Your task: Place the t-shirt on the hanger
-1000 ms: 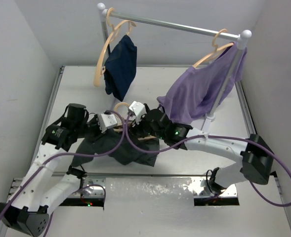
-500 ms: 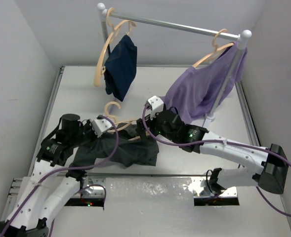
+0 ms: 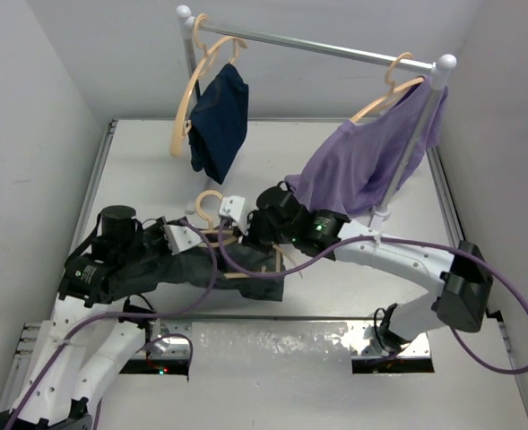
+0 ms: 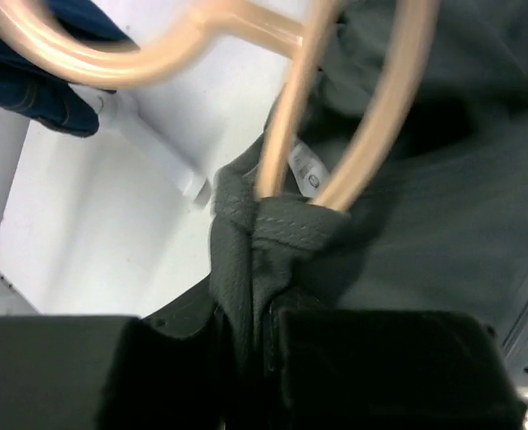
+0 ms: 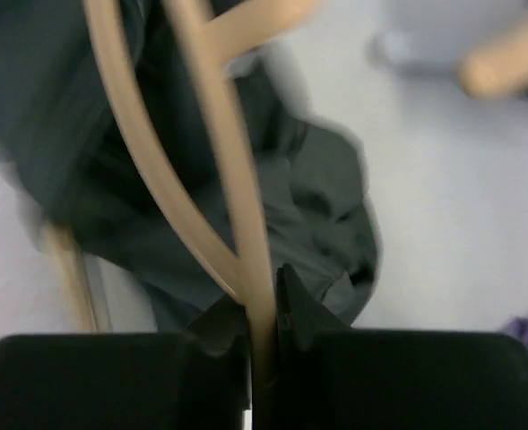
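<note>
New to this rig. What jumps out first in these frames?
Mid-table, both arms meet over a crumpled charcoal t-shirt. The left gripper has its fingers shut on the collar, and the right gripper pinches the tan hanger, whose left end appears to run into the neck opening. Behind, a rail holds a navy garment at its left end and a lilac shirt at its right.

A dark charcoal t-shirt point(image 3: 201, 273) lies crumpled on the tabletop point(image 3: 138, 170), its collar bunched around one slim arm of a pale wood-coloured hanger point(image 4: 288, 116), hook uncovered.
</note>
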